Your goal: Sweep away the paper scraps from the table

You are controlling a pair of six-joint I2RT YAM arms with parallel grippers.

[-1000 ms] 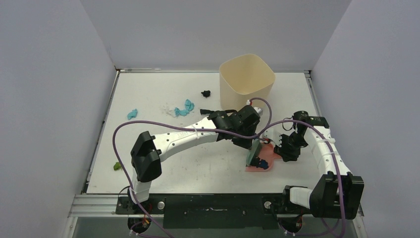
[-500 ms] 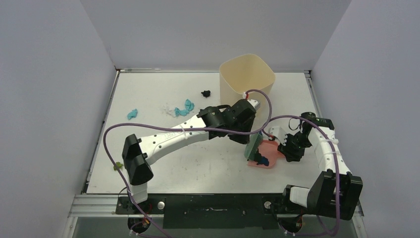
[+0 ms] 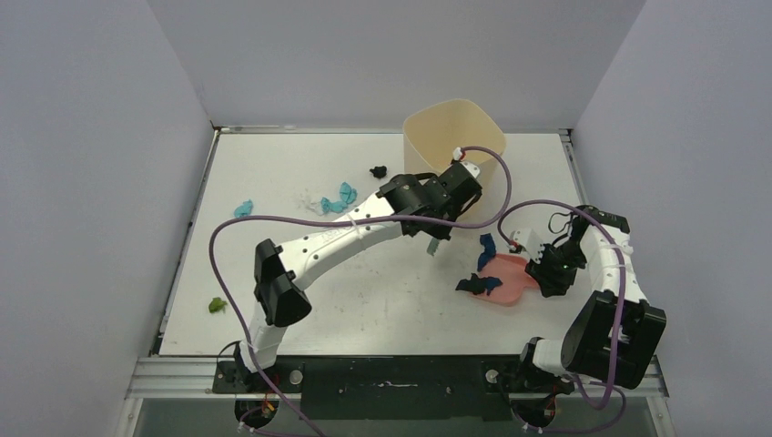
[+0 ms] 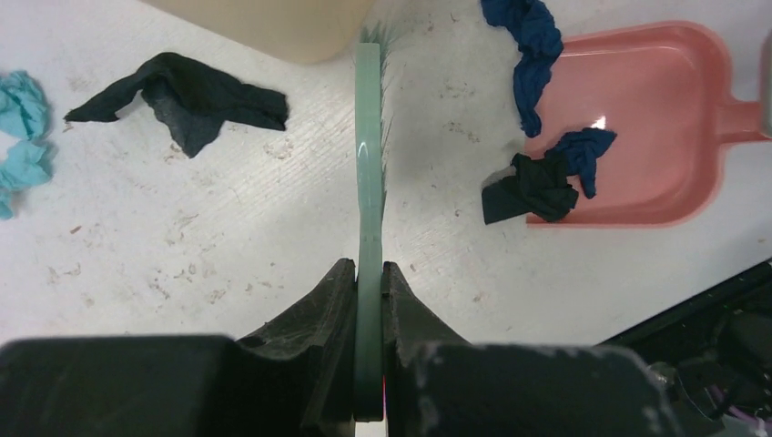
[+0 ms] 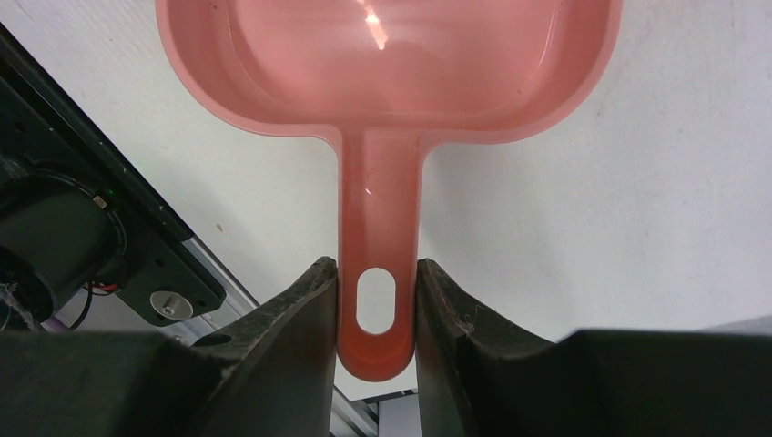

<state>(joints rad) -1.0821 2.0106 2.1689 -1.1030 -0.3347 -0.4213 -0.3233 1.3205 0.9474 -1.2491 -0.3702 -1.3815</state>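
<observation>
The left gripper [image 4: 369, 278] is pinching the green brush [image 4: 368, 164] edge-on between its fingers, bristles pointing toward the beige bin [image 4: 273, 23]. The right gripper [image 5: 378, 291] is squeezing the handle of the pink dustpan [image 5: 382, 182], which is lying on the table [image 3: 273, 164]. A black and dark blue clump [image 4: 544, 177] is sitting at the pan's open lip, and a dark blue strip [image 4: 528, 41] is hanging over its corner. Left of the brush, a black scrap [image 4: 182, 91] is lying near the bin. Teal scraps [image 3: 341, 198] are lying farther left, well apart from the pan.
</observation>
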